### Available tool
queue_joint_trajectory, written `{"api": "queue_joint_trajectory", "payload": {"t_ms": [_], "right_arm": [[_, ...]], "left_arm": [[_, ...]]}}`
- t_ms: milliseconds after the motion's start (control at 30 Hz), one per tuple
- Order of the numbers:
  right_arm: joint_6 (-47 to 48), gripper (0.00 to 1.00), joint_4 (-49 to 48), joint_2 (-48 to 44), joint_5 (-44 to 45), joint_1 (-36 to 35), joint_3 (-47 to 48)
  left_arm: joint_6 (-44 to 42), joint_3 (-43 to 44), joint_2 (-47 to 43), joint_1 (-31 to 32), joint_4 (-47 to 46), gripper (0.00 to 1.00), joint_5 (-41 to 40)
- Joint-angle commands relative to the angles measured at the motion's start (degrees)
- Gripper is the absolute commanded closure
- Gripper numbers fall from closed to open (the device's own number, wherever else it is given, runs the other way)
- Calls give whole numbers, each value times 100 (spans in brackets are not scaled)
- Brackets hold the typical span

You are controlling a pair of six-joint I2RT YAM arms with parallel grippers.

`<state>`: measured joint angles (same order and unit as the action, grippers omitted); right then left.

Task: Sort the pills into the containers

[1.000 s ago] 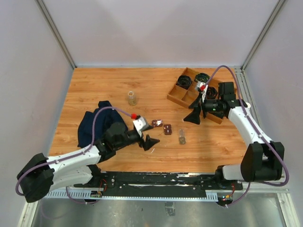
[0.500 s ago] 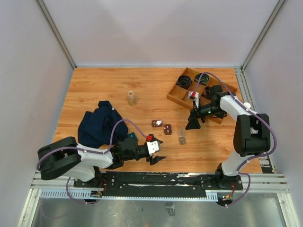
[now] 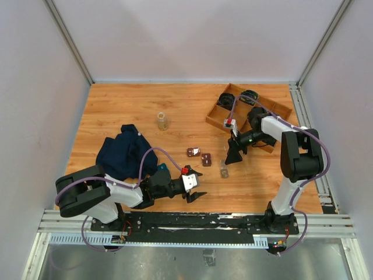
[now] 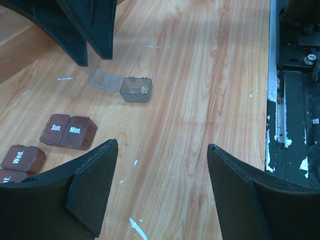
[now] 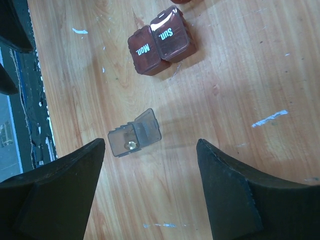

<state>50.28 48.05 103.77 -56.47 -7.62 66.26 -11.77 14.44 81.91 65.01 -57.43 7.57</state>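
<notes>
Two small dark-brown containers (image 3: 193, 151) (image 3: 206, 158) with white day labels lie mid-table. The "Sun./Mon." one (image 4: 69, 131) (image 5: 159, 44) shows in both wrist views. The "Wed." one (image 4: 22, 156) is at the left edge of the left wrist view. A small clear grey box (image 3: 224, 169) (image 4: 135, 89) (image 5: 131, 137) lies open with one pale pill (image 5: 131, 145) inside. My left gripper (image 3: 199, 184) (image 4: 162, 145) is open and empty, low over bare wood near the front edge. My right gripper (image 3: 232, 156) (image 5: 151, 145) is open and empty, just above the clear box.
A wooden divided tray (image 3: 274, 108) with black cables stands at the back right. A small glass jar (image 3: 162, 121) stands left of centre. A dark blue cloth (image 3: 122, 154) lies at the left. The black base rail (image 4: 295, 100) runs close by the left gripper.
My left gripper swung from beside the brown containers down toward the front edge, then held still. My right gripper came almost straight down to above the clear box.
</notes>
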Motion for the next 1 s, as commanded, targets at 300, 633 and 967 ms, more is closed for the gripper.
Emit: {"api": "queue_joint_trajectory", "payload": {"t_ms": [300,633,967], "right_arm": [[-282,42,388,685,-72,-335,373],[-57,61,770,948,-318,-346,511],[109,84,931,948,-562,-353,546]], "left_arm": [[35,-169,-260,60,-357,24,-126],[96,-246,-382,70,-358,24,-171],[154,-314,-514,68,-358,24,-225]]}}
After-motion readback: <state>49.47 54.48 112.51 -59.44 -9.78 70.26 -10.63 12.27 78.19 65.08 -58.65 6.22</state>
